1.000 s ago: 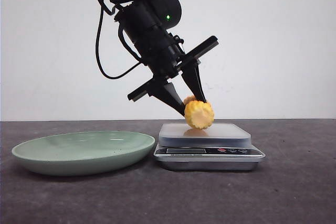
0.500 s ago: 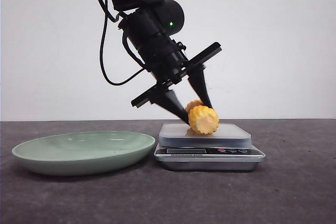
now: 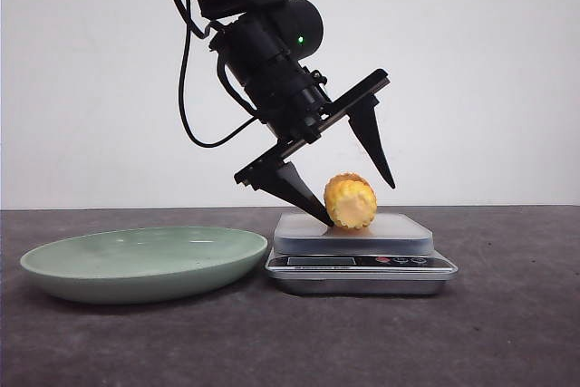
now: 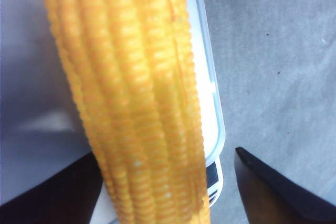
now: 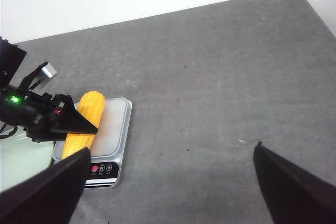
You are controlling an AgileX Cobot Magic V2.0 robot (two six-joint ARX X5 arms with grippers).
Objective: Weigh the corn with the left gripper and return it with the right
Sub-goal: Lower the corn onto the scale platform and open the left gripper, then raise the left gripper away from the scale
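The corn (image 3: 350,201) lies on its side on the pale platform of the scale (image 3: 362,265). My left gripper (image 3: 360,204) hangs over it, open. Its lower finger (image 3: 294,189) is close against the corn's left side and its upper finger (image 3: 372,138) stands clear to the right. In the left wrist view the corn (image 4: 131,93) fills the middle between the spread fingers of the left gripper (image 4: 166,153). My right gripper (image 5: 172,148) is open and empty, high above the table right of the scale (image 5: 113,129). It looks down on the corn (image 5: 84,121).
A pale green plate (image 3: 145,260) sits on the dark grey table just left of the scale, and its edge shows in the right wrist view (image 5: 16,166). The scale's buttons (image 5: 101,169) face the front. A white wall stands behind.
My left gripper lowered the corn onto the scale platform and opened. The right-hand finger swung away from the corn, which now rests on the scale.
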